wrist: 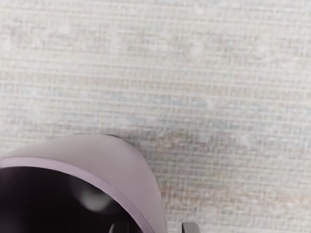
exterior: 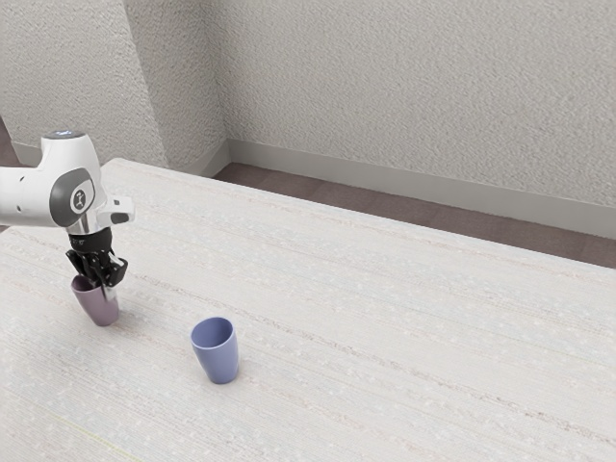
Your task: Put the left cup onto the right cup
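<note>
On the tabletop, purple cup upright, mouth up; gripper at its rim, grip unclear; wrist view: hollow interior.

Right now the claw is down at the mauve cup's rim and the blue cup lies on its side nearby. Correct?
No. The exterior view shows the blue cup standing upright, mouth up, not on its side. The rest holds: the claw is down at the rim of the mauve cup, with the blue cup nearby.
</note>
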